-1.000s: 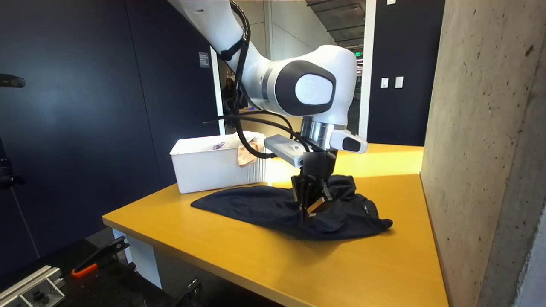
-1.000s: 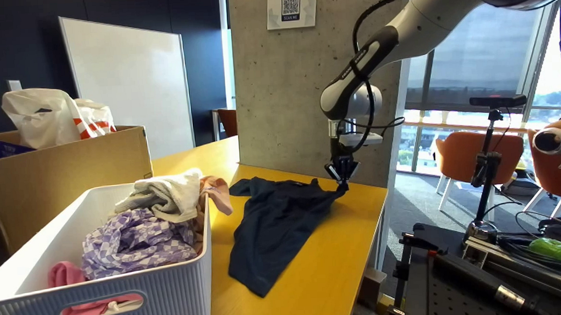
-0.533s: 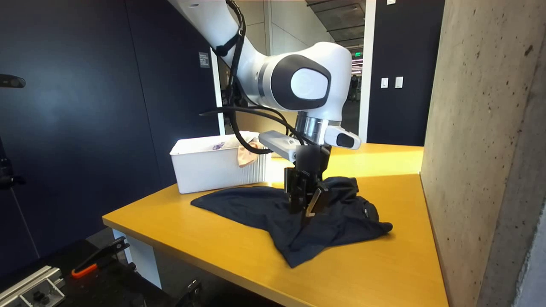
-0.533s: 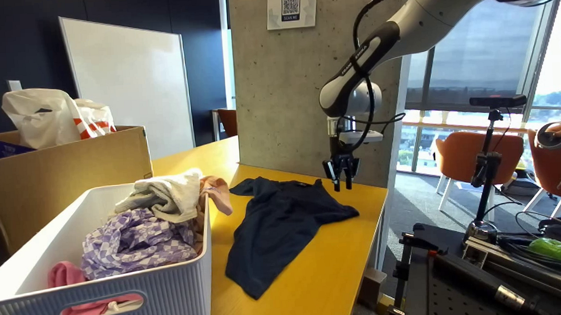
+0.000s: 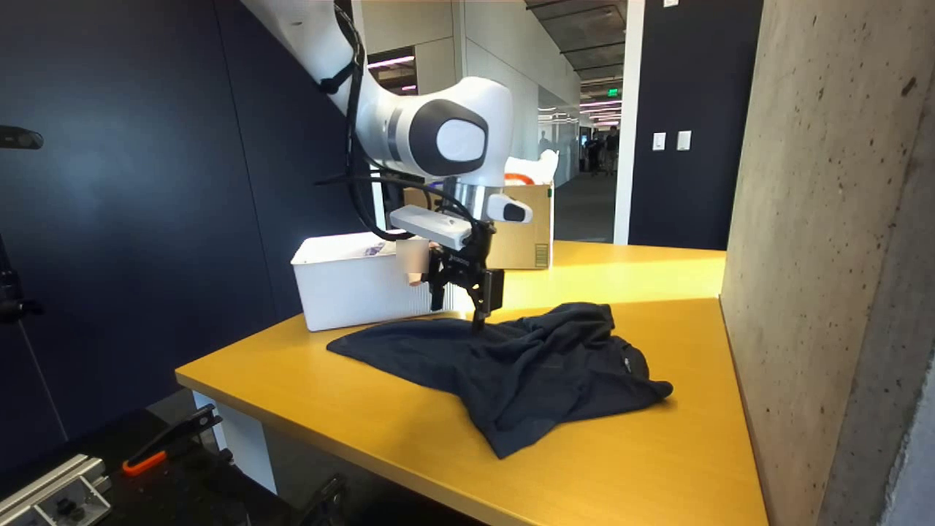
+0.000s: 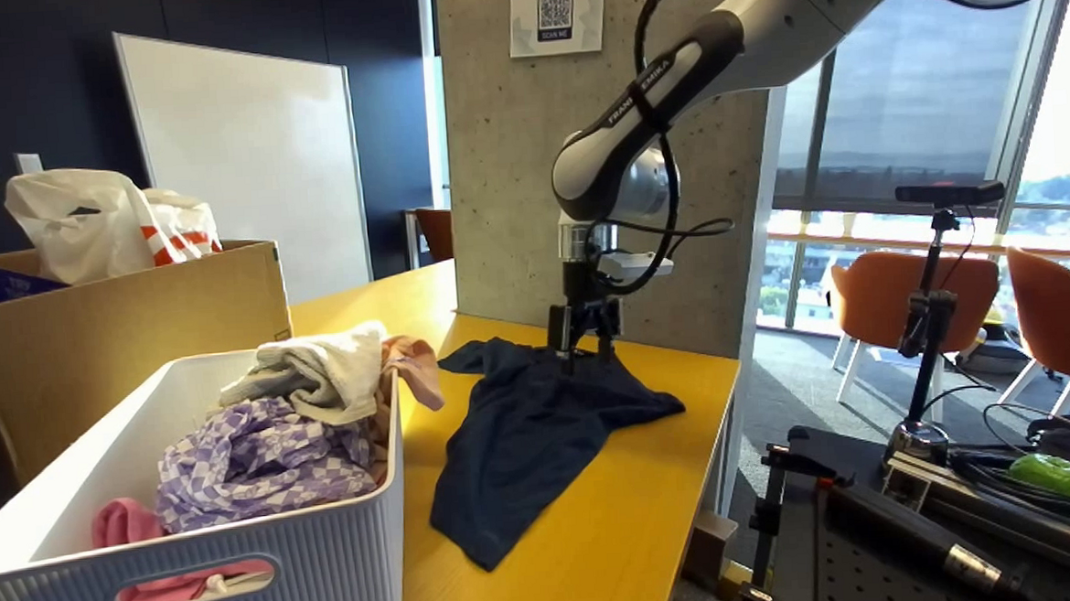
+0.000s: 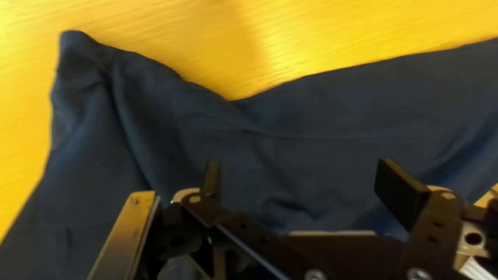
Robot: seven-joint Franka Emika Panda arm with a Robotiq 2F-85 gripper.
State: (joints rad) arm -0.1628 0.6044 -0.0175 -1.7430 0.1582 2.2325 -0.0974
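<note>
A dark navy shirt (image 6: 528,438) lies spread with folds on the yellow table (image 5: 635,467); both exterior views show it. My gripper (image 6: 586,358) hangs above the collar end of the shirt, its fingers pointing down. Seen in an exterior view, the gripper (image 5: 458,313) is over the far edge of the cloth, near the white basket. In the wrist view the jaws stand wide apart, and only cloth of the shirt (image 7: 311,105) shows beyond the gap of the gripper (image 7: 301,182). Nothing is held. Whether a fingertip brushes the cloth I cannot tell.
A white basket (image 6: 347,548) with a purple checked cloth (image 6: 260,466), a grey-white towel (image 6: 319,376) and pink cloth stands beside the shirt. Behind it is a cardboard box (image 6: 135,349) with plastic bags. A concrete pillar (image 5: 825,241) borders the table.
A second ago the gripper was shut on a shirt corner. It has opened, the corner has dropped onto the table, and the arm has moved toward the basket side.
</note>
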